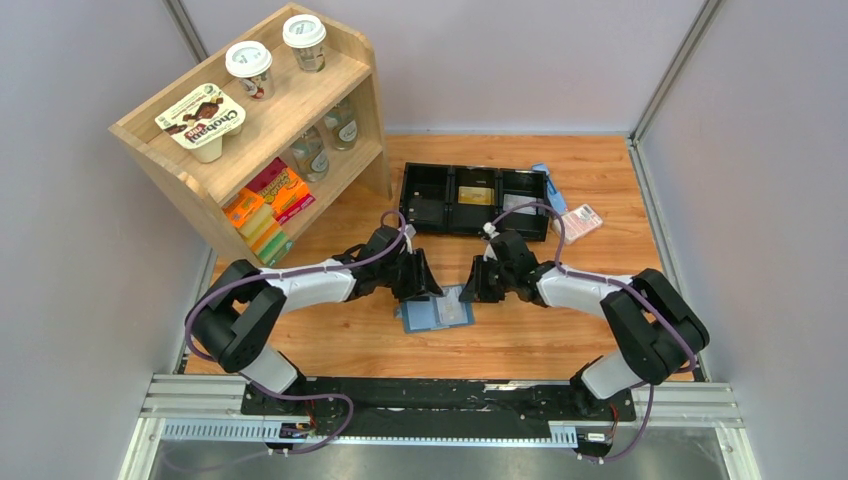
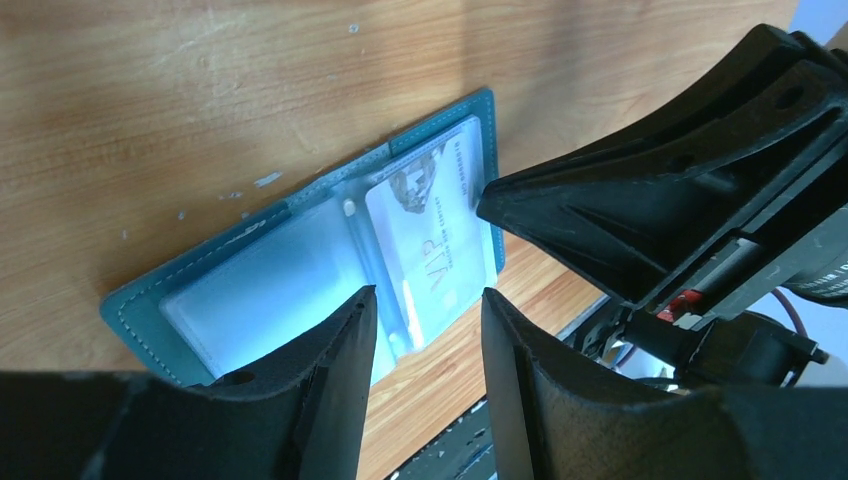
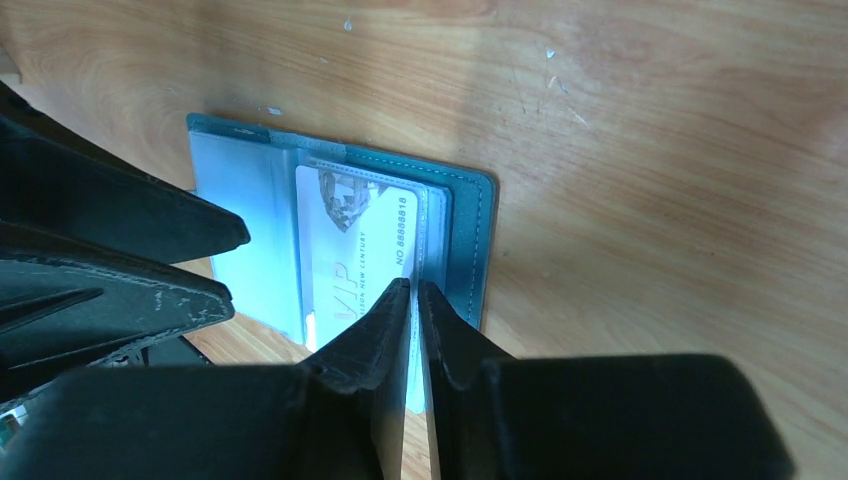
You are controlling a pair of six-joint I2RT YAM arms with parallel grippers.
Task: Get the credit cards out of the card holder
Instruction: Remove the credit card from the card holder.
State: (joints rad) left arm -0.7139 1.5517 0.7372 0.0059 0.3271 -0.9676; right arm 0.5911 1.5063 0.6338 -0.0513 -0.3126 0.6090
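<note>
From here the card holder (image 1: pixel 436 314) lies open mid-table, 6 o'clock of the black tray (image 1: pixel 404 205), left gripper (image 2: pixel 428 300) gaping at its 10 o'clock, right gripper (image 3: pixel 414 288) nearly closed at 2 o'clock over the thin, stiff, slick credit card (image 3: pixel 355 240), best pinched by its exposed edge.

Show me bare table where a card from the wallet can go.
Free: the wood between the wallet and the near edge, and the far right corner beyond the pink packet. Crowded: around the wallet, where the left gripper and right gripper meet, and the strip up to the black tray.
</note>
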